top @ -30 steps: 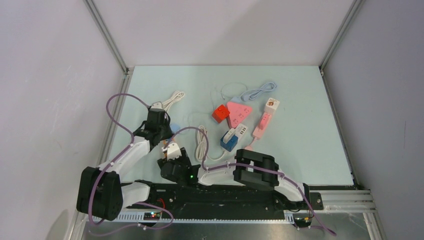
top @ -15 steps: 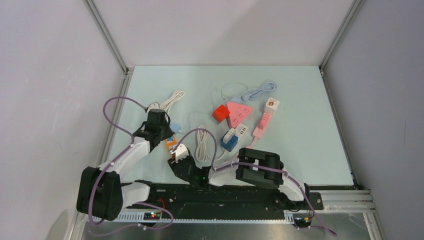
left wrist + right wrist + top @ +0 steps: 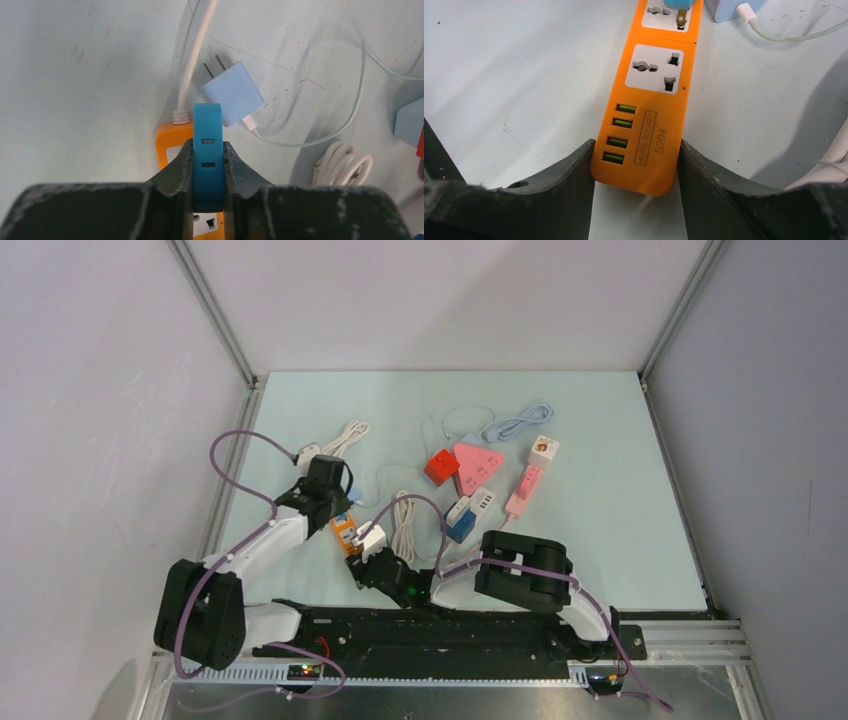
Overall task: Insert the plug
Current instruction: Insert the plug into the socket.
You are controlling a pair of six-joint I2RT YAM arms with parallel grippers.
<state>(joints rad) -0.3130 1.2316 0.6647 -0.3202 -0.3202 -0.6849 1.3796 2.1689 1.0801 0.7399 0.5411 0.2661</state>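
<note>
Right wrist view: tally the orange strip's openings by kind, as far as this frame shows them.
USB ports: 4
Mains sockets: 2, the far one partly cut off by the frame edge
Total: 6 in view on the orange strip

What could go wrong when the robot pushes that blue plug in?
The blue plug is at the orange power strip; if its prongs miss the holes, it may jam. The right gripper clamps only the strip's USB end, so the far end might swing. The left gripper pinches the plug thinly; it could twist.
</note>
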